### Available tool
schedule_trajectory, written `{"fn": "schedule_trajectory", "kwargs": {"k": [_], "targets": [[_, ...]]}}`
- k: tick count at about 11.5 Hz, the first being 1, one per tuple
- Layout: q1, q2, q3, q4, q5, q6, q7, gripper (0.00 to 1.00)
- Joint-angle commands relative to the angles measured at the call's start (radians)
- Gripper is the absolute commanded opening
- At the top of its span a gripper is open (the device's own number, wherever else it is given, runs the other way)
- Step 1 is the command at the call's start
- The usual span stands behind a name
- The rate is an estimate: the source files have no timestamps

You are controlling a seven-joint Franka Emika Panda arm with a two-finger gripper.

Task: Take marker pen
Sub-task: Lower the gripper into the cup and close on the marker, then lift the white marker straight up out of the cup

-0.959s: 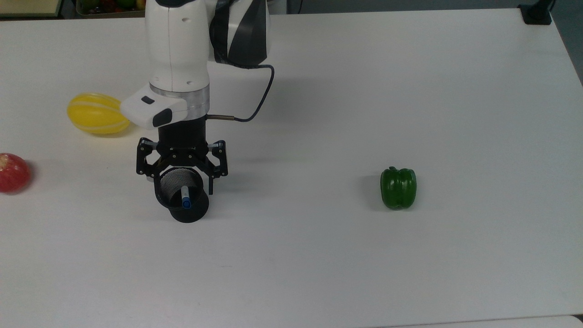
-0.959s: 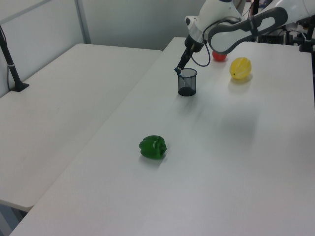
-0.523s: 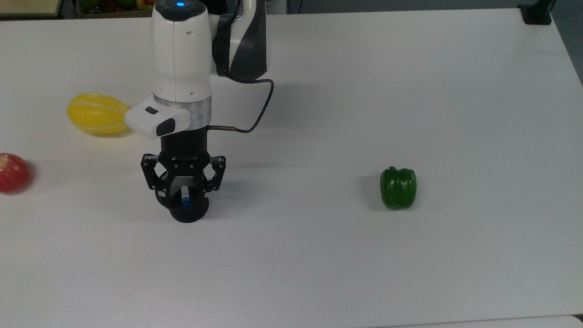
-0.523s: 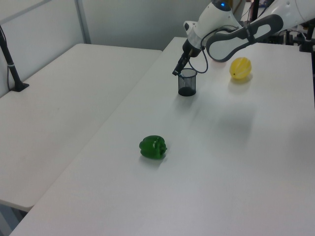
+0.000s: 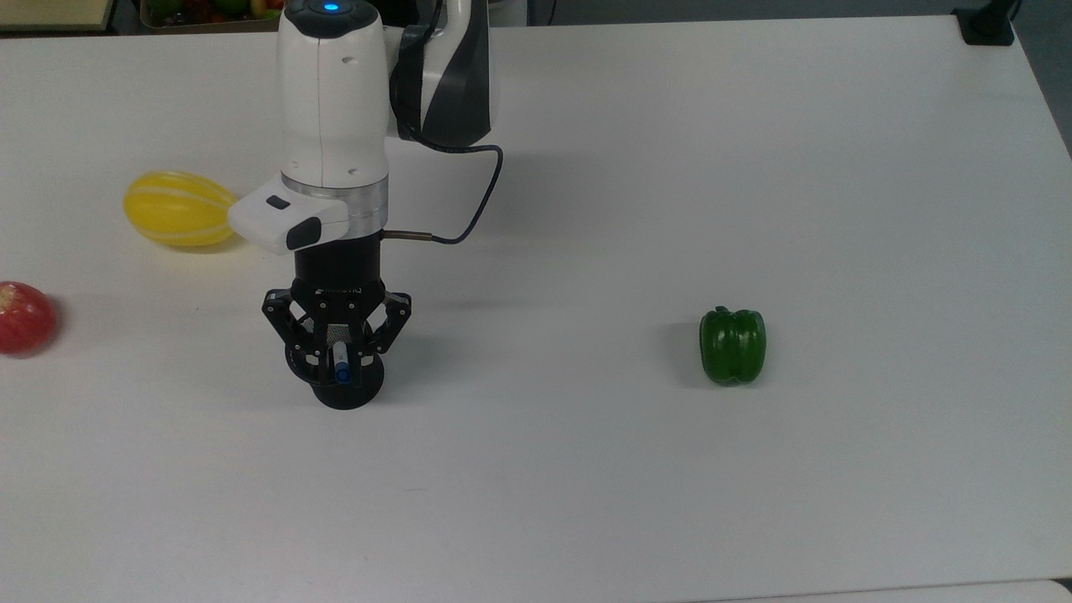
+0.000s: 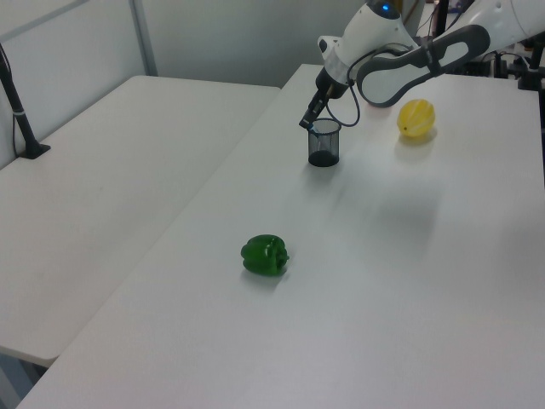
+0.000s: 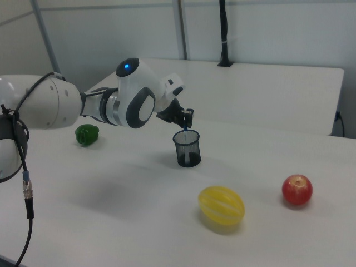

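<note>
Going left to right in the top view: way off to the left of the gripper there's a red apple, and a yellow melon sits close by, just left of the robot's wrist. The gripper itself sits right over the black mesh cup, pointing down, and its fingers look pulled in narrow on either side of the marker pen, which stands inside the cup with its blue end poking up between them. I can't say for sure the pads are actually pressing the barrel, so I'd call it closing on the pen rather than holding it. If I were running this, I'd make sure the squeeze is firm on the part of the pen above the rim, then lift straight up so the pen slides out without dragging the cup along or tipping it. A sideways pull is the risk here, since the mesh cup looks light. Far to the right of the gripper sits the green pepper, well out of the way.
</note>
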Motion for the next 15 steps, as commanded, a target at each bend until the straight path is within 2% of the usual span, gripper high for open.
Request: {"fn": "schedule_trajectory", "kwargs": {"k": [1,5,9,15], "targets": [[0.002,0.002,-0.006,0.006,0.022,0.017,-0.006,0.21],[-0.004,-0.005,-0.004,0.008,0.023,0.015,-0.006,0.13],[-0.004,-0.025,-0.004,0.008,0.023,0.014,-0.001,0.12],[-0.006,-0.139,-0.004,-0.009,0.025,0.004,0.011,0.12]]}}
